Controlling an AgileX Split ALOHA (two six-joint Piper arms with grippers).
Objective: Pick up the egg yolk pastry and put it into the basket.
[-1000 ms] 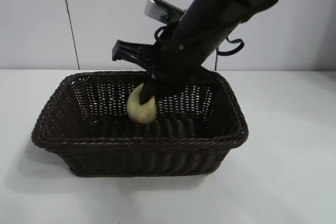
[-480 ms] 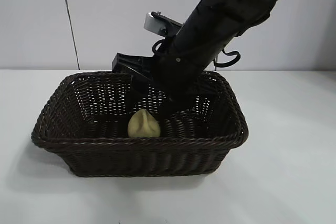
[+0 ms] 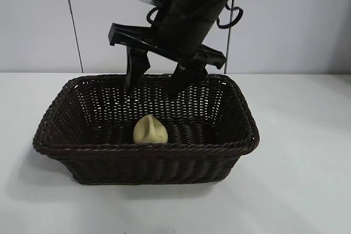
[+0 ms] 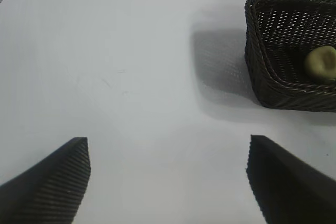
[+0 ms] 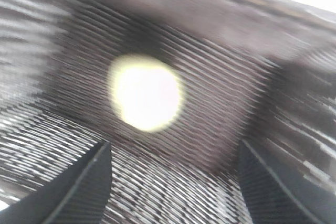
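My right gripper (image 3: pixel 154 82) is hanging spread above the basket (image 3: pixel 145 149), its two fingers (image 3: pixel 134 69) standing wide apart and pointing down toward the back half of the basket. Nothing is sitting between them and nothing is touching them; they are gripping air. The single egg yolk pastry (image 3: pixel 149 130) is lying below my fingertips, on the woven floor of the basket, toward the near wall and clear of my fingers. In my right wrist view the pastry (image 5: pixel 145 98) is showing as one bright round blob on the basket floor (image 5: pixel 210 129), ahead of and between my two dark finger pads (image 5: pixel 79 190), with a gap all round it.

My left gripper (image 4: pixel 168 182) is resting away from the work, also spread wide and grasping nothing, its two fingers (image 4: pixel 50 184) hovering over the bare white table (image 4: pixel 115 66). From there the basket (image 4: pixel 273 85) is sitting well beyond my right-hand fingertip, and the pastry (image 4: pixel 321 62) is peeking over its braided rim, inside.

Counting what I am seeing: one basket, one pastry, two grippers with two fingers each, and one table under it all. The pastry is sitting with its creased top up, not leaning on any side of the basket.
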